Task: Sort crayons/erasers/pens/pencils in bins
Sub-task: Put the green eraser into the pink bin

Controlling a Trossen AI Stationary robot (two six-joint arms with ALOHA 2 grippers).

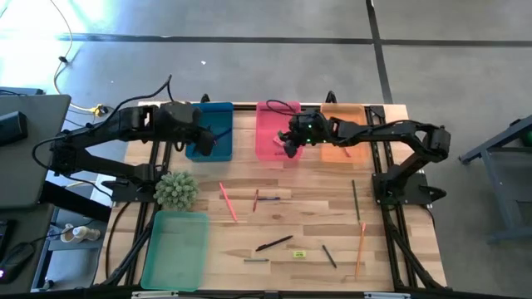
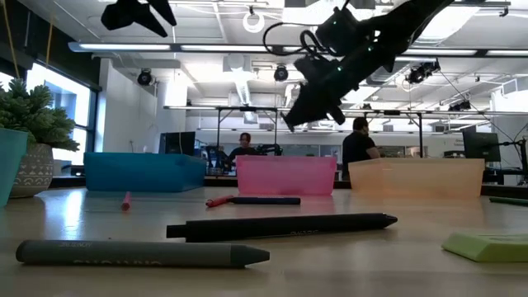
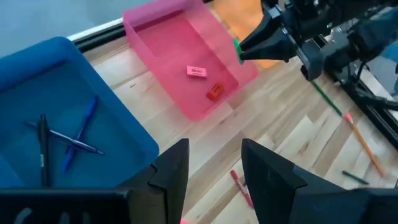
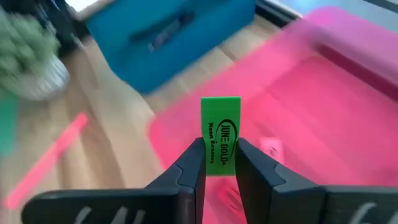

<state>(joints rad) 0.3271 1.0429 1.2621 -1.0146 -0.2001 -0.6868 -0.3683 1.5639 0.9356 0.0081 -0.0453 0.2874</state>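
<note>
My right gripper point(image 1: 290, 144) hangs over the pink bin point(image 1: 270, 133), shut on a green eraser point(image 4: 221, 134) with black print. Two erasers, one pink point(image 3: 197, 72) and one red point(image 3: 214, 92), lie on the pink bin's floor. My left gripper point(image 3: 214, 168) is open and holds nothing, above the blue bin's point(image 1: 218, 124) near edge. The blue bin holds several pens point(image 3: 74, 134). The orange bin point(image 1: 349, 133) stands right of the pink one. The green bin point(image 1: 176, 249) is at the near left. My right gripper pinches the green eraser between its two fingers point(image 4: 191, 163), one on each long side near its lower end point(image 4: 220, 165). The printed face shows between them, and the other end juts out past the fingertips. The eraser is lifted clear above the pink bin.
Loose on the table lie a pink stick point(image 1: 227, 202), a dark pen point(image 1: 268, 198), a black pen point(image 1: 274, 243), a yellow-green eraser point(image 1: 299, 253), a dark pencil point(image 1: 356, 199) and an orange pencil point(image 1: 361, 247). A potted plant point(image 1: 176, 189) stands beside the green bin.
</note>
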